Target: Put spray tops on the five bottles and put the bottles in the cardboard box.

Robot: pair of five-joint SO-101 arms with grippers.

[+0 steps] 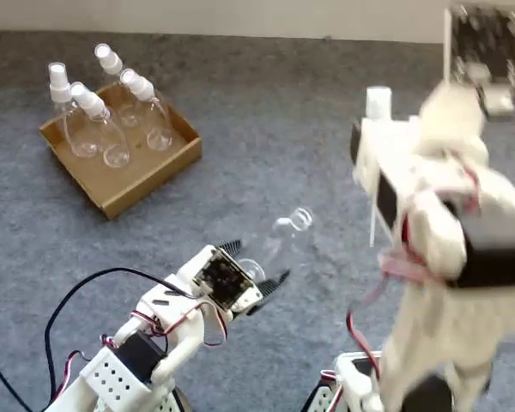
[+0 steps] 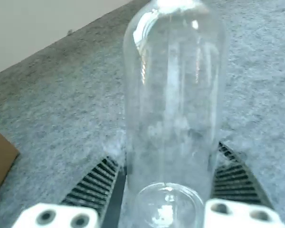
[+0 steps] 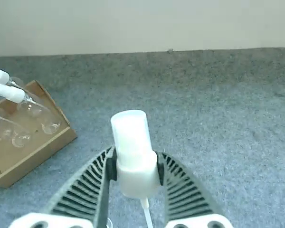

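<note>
L claw [image 1: 256, 268] clamps bottle [image 1: 281, 239], R claw [image 3: 135, 156] clamps top [image 3: 131, 142], well apart from box [image 1: 148, 184]; bottle tilt may make tube [image 3: 145, 212] miss neck [image 1: 299, 220].

Four spray-topped bottles [image 1: 103, 133] lie in the cardboard box [image 1: 154, 182].

Grey felt table [image 1: 283, 129] w/ cardboard box [image 1: 154, 182] sitting on it, far left
</note>
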